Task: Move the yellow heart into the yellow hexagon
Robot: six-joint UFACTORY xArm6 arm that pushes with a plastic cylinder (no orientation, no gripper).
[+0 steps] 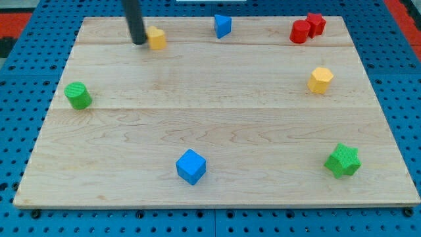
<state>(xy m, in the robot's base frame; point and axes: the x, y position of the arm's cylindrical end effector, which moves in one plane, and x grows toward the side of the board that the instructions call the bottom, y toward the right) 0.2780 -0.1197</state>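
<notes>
At the view's top left, the bare, gripperless tip touches the small yellow heart block, well apart from the yellow hexagon block.

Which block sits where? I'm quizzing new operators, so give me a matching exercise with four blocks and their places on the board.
Blocks:
1. yellow heart
2. yellow hexagon
3. blue cube
4. green star

Places:
A. bottom right
B. top left, touching my tip
C. right edge, mid-height
D. bottom, left of centre

Pairs: 1-B, 2-C, 3-D, 4-A
</notes>
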